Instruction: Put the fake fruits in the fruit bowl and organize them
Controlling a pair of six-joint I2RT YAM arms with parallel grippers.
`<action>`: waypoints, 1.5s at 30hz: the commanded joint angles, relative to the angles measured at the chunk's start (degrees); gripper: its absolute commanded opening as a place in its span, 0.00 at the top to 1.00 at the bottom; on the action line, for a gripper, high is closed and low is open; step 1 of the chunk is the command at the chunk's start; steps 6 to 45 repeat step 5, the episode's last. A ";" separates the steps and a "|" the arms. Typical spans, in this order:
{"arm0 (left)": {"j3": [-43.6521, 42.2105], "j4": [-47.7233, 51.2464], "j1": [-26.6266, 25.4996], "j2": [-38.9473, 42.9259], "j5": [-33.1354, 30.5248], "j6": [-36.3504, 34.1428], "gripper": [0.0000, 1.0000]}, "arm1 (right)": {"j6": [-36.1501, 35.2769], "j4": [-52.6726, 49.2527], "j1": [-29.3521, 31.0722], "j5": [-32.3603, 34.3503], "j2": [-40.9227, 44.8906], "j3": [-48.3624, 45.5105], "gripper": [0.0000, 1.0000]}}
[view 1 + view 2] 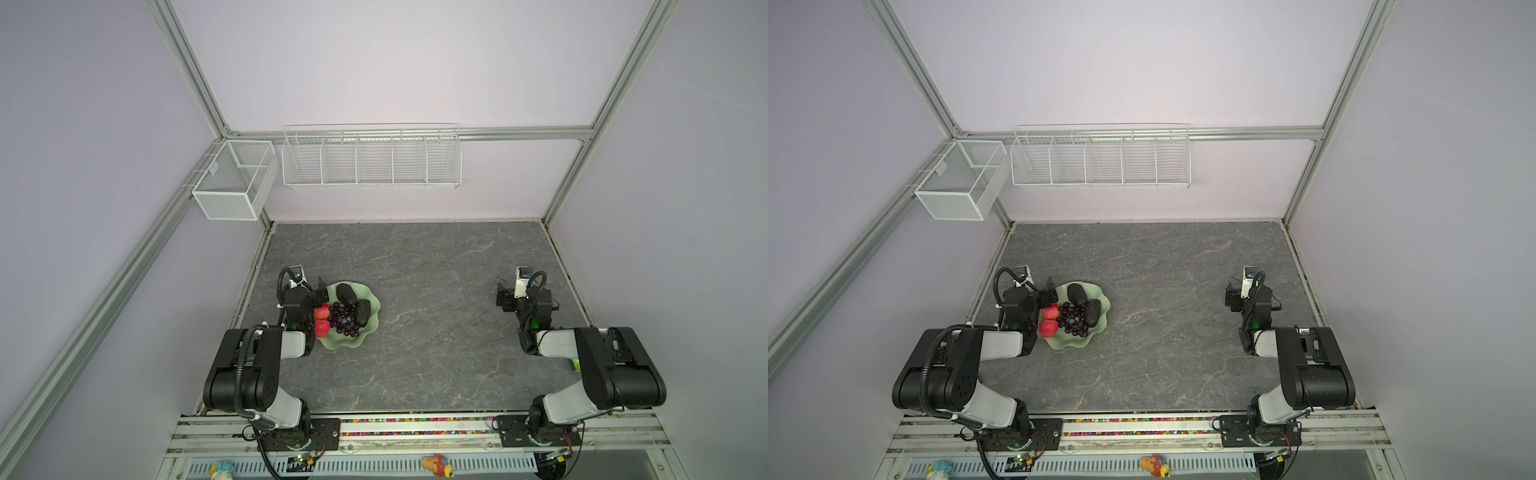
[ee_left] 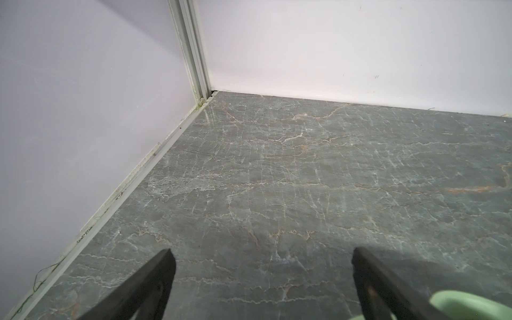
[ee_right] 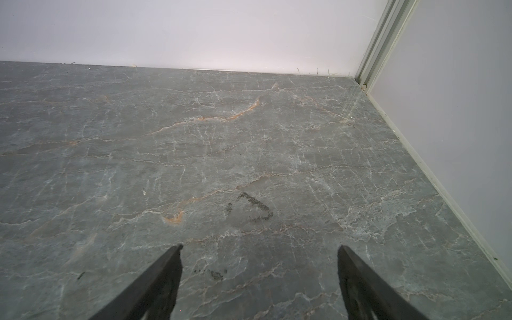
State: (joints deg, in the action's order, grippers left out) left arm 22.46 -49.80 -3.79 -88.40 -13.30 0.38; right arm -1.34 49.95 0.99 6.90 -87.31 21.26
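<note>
Left gripper (image 2: 262, 250): jaws wide apart, nothing held, over table (image 2: 277, 180). Fruit bowl (image 1: 341, 347) just beside it, rim next to one finger. In bowl: red apples (image 1: 322, 327) closest to gripper, grapes (image 1: 344, 321) next, avocados (image 1: 347, 293) farthest. Right gripper (image 3: 260, 247): wide apart too, holding nothing, well away from bowl. All fruit looks placed. Next, probably: lift left gripper away, no bumping bowl.

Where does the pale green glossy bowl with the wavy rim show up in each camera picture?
Top view: pale green glossy bowl left of centre, at the left gripper.
Top view: same spot, left of centre.
Left wrist: only a piece of its rim, just behind one dark finger.
Right wrist: not in it.
Shared landmark: the open left gripper, with the bowl's rim beside it.
</note>
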 commanded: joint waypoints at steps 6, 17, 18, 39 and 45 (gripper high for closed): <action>0.39 -1.61 0.19 -0.46 -0.62 0.43 0.01 | -0.59 -0.56 -0.99 -2.24 -0.56 0.99 0.11; 0.39 -1.61 0.19 -0.46 -0.62 0.43 0.01 | -0.59 -0.56 -0.99 -2.24 -0.56 0.99 0.11; 0.39 -1.61 0.19 -0.46 -0.62 0.43 0.01 | -0.59 -0.56 -0.99 -2.24 -0.56 0.99 0.11; 0.39 -1.61 0.19 -0.46 -0.62 0.43 0.01 | -0.59 -0.56 -0.99 -2.24 -0.56 0.99 0.11; 0.39 -1.61 0.19 -0.46 -0.62 0.43 0.01 | -0.59 -0.56 -0.99 -2.24 -0.56 0.99 0.11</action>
